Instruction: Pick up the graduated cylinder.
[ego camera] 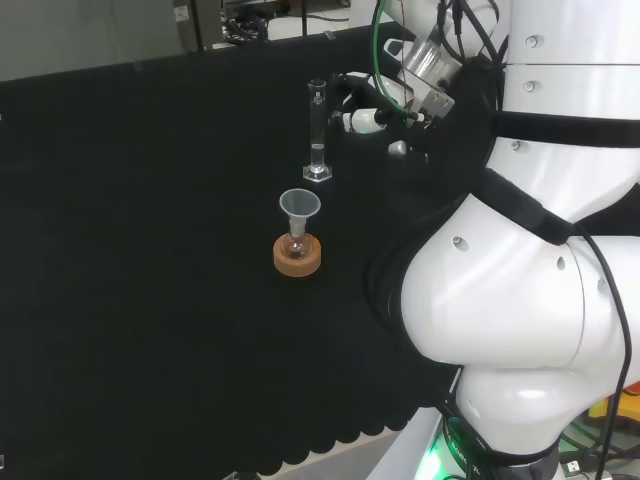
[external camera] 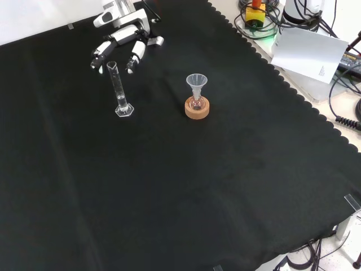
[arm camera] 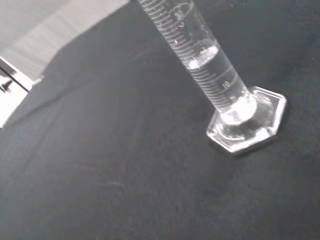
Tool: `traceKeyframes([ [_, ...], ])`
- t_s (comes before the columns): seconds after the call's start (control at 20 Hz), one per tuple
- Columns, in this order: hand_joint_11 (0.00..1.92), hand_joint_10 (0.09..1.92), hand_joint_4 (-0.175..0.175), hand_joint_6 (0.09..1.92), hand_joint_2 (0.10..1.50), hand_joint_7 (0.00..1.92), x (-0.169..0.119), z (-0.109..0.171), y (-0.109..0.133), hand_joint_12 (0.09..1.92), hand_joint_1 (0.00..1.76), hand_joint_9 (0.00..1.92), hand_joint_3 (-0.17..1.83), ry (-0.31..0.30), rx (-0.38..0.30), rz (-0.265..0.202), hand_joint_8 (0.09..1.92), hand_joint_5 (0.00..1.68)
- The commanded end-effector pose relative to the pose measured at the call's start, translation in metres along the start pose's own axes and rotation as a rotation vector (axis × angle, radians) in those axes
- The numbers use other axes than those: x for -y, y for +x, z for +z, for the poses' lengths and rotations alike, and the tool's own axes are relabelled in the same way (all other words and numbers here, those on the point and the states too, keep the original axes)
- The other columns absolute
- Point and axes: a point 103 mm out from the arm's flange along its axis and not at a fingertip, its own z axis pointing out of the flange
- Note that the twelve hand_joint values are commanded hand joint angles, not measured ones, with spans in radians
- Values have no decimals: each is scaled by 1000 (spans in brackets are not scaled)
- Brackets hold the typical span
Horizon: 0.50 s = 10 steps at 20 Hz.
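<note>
Head view: a worktop point(ego camera: 150, 250) covered in black cloth. Near its middle a clear graduated cylinder point(ego camera: 318, 132) stands upright on a six-sided clear base. Just to its right, close to the upper part of the tube, is the black and white hand point(ego camera: 362, 112), reaching in from the white arm point(ego camera: 520, 250) that takes up the right side. Its fingers are spread and relaxed, not wrapped around anything, and a small gap seems to separate them from the glass. In front of the cylinder, nearer the camera, a small flask point(ego camera: 296, 244) with a clear funnel point(ego camera: 299, 205) in its neck sits in a cork ring point(ego camera: 298, 256).

Front view: the cylinder stands upright at the upper left of the cloth. The hand comes in from the top edge just behind it, with fingertips point(external camera: 135, 56) on either side of the tube's top, open and holding nothing. The flask with its funnel, in the cork ring, stands to the right of the cylinder, apart from it.

Wrist view: the cylinder appears close and large, showing its printed scale lines and its six-sided base resting flat on the black cloth. A little clear liquid sits in the lower part of the tube.
</note>
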Motion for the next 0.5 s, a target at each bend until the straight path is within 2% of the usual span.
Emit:
traceKeyframes([
  [0.05,299,607,-61,87,1004,384,-6,12,5,1323,881,563,-175,-30,-61,-54,665,419],
  [0.2,315,602,-62,87,996,406,-8,16,9,1319,885,583,-175,-28,-72,-78,662,447],
  [0.5,329,592,-63,87,986,410,-10,23,10,1314,890,591,-175,-27,-104,-84,655,459],
])
